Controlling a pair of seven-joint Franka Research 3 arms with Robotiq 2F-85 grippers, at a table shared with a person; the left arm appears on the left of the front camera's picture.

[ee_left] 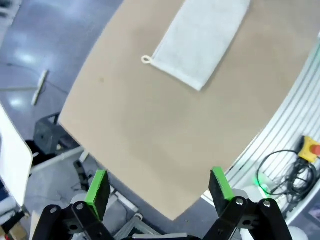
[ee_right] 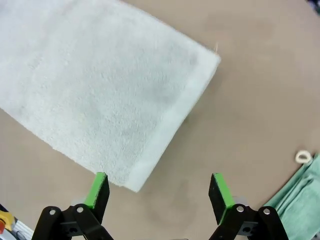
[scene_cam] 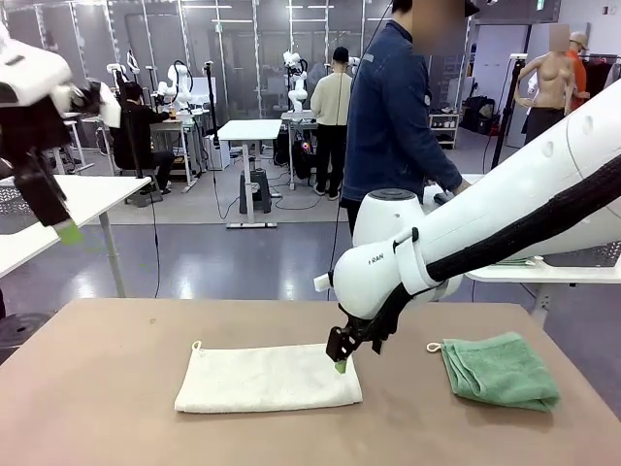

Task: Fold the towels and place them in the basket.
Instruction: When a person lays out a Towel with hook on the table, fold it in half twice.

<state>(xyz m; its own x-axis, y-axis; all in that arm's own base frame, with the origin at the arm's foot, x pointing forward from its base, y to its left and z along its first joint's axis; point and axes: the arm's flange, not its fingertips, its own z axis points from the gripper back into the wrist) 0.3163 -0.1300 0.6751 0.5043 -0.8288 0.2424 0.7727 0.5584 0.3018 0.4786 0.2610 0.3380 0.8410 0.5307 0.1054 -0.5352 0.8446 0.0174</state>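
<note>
Two towels lie on the table [scene_cam: 97,388] — a cream towel [scene_cam: 267,379] mid-table and a green towel [scene_cam: 500,369] well apart to its right. The right gripper [scene_cam: 340,361] hangs over the cream towel's right end, jaws wide and empty; the left gripper [scene_cam: 68,231] — equally wide — hangs high at the left.

The left fingers [ee_left: 97,189] hang high over the worktop [ee_left: 150,125], spread wide with nothing between them. Up top, the cream towel [ee_left: 205,35] lies flat, its loop [ee_left: 146,60] poking off one corner. Cables [ee_left: 280,165] and a red button [ee_left: 313,148] sit beyond the edge.
</note>
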